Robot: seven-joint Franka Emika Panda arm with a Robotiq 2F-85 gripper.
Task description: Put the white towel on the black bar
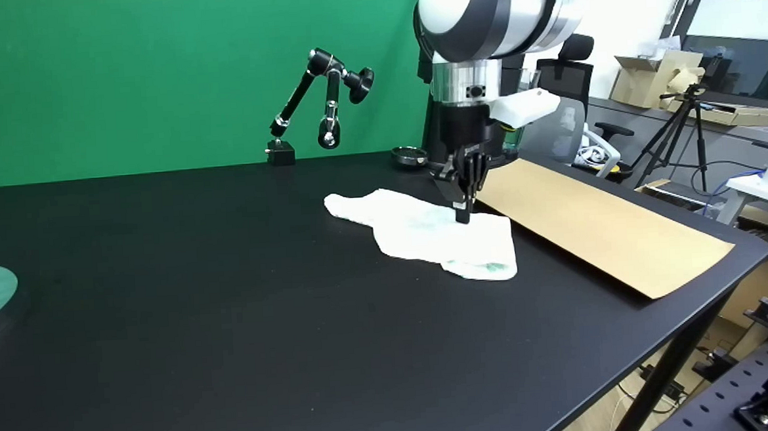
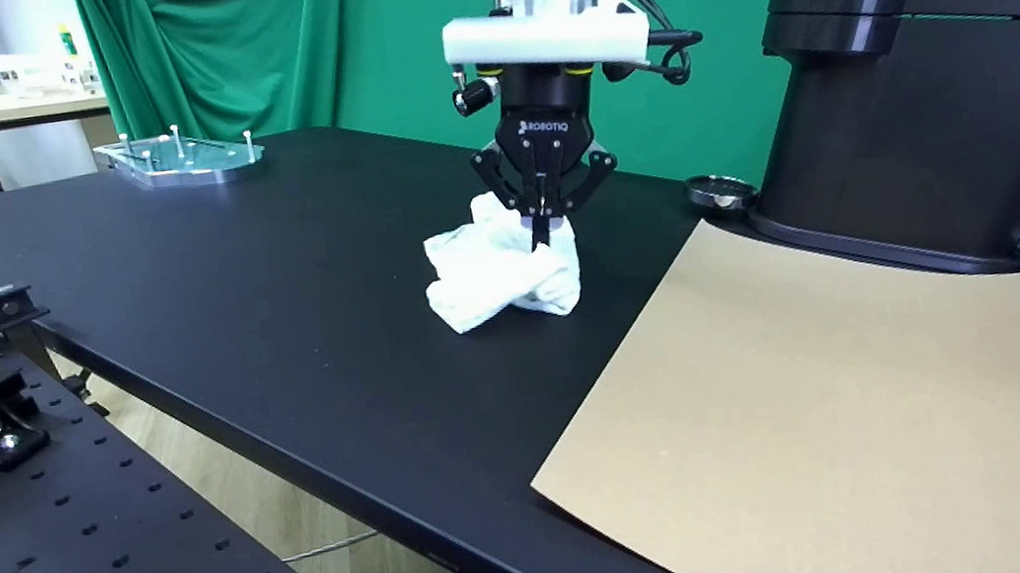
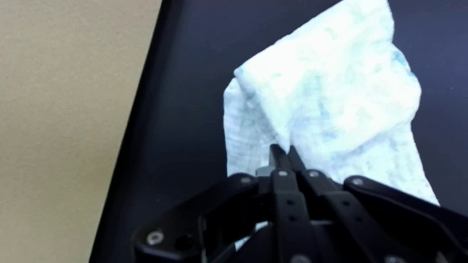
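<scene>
The small, soft white cloth towel (image 1: 418, 233) lies creased on the flat black surface (image 1: 197, 284), and my slim black jointed fingers (image 3: 279, 157) are closed w/ what looks like a fold of it pinched b/w the tips; wrist view shows the cloth peaking right up to them. Bulk of the towel's down on the surface, so I'd call this the grasp step: pinch made, lift & hang not done yet. Target's the thin black knobbed, jointed rod (image 1: 297, 97): in an exterior view it stands off past the towel's narrow end, well apart, nothing draped on it. Next I'd go straight up, high enough that the hanging cloth clears the rod, then carry over, centre the fold across the top bend, lower till the weight's on it & let go. Pinch is prob. only a small bite, so slow & smooth; slip's the main risk, plus the rod poss. tipping if the cloth drags. The flat tan cardboard sheet (image 3: 73, 128) is just beside the towel, not touching per wrist view, so vert. lift 1st, no sideways drag that way.
</scene>
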